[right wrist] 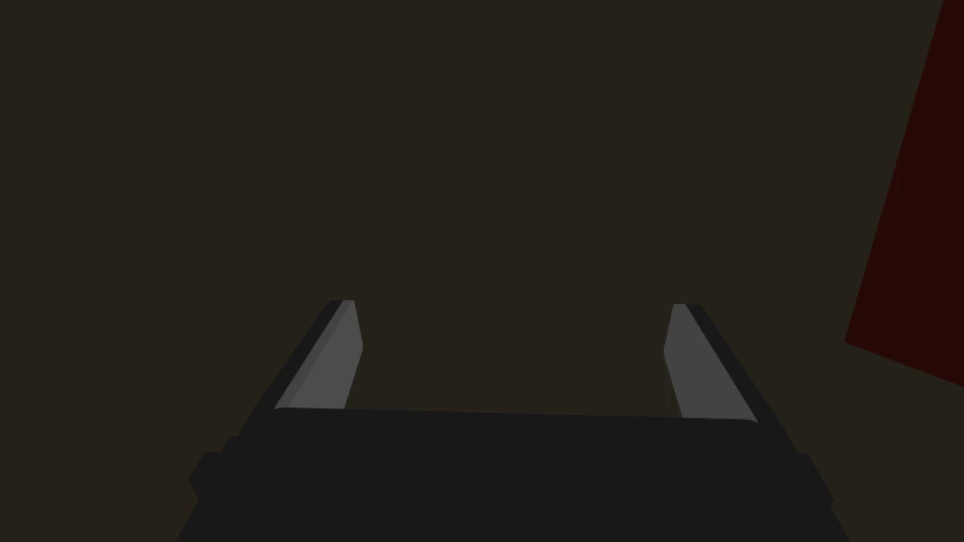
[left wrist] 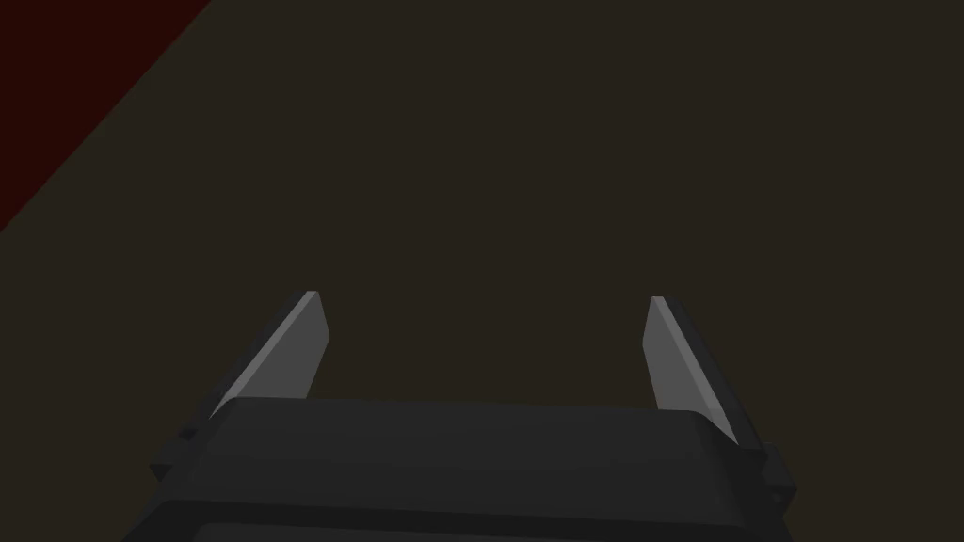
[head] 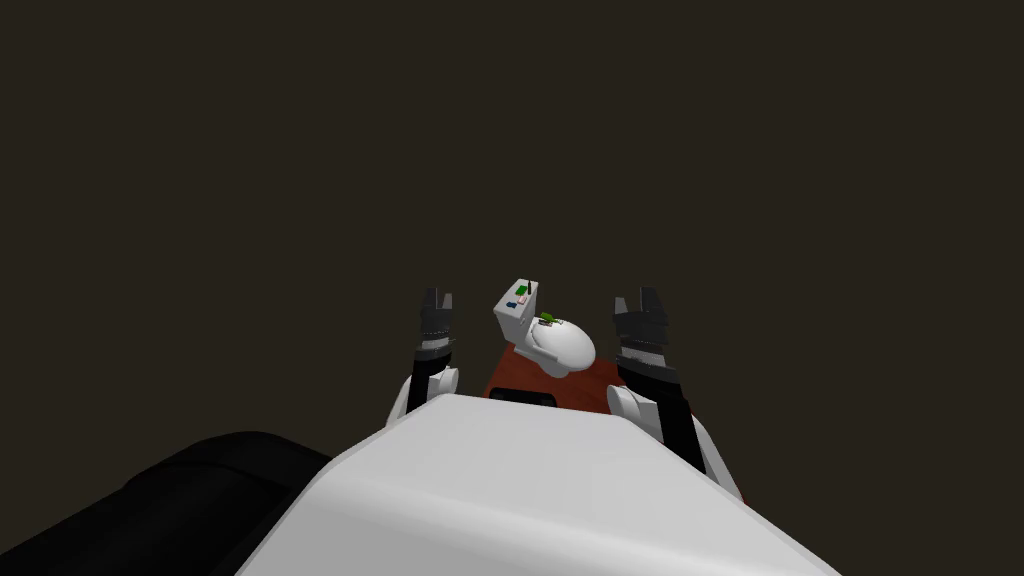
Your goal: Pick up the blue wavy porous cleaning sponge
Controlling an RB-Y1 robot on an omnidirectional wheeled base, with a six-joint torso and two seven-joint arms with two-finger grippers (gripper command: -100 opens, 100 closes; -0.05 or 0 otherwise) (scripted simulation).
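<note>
A small blue thing (head: 511, 305), likely the sponge, lies on the tank top of a white toilet (head: 560, 347) in the head view, beside a green item (head: 521, 291) and a pink one (head: 523, 298). My left gripper (head: 437, 300) hangs to the left of the tank and my right gripper (head: 640, 305) to the right of the bowl, both apart from the toilet. In the left wrist view the left gripper (left wrist: 483, 299) stands open with nothing between its fingers. The right gripper (right wrist: 514, 306) is likewise open and holds nothing.
The toilet stands on a red-brown floor patch (head: 505, 375). Another small green item (head: 547, 319) lies on the toilet lid. Flat dark brown surrounds everything. A dark red area edges the left wrist view (left wrist: 56, 75) and the right wrist view (right wrist: 918, 235).
</note>
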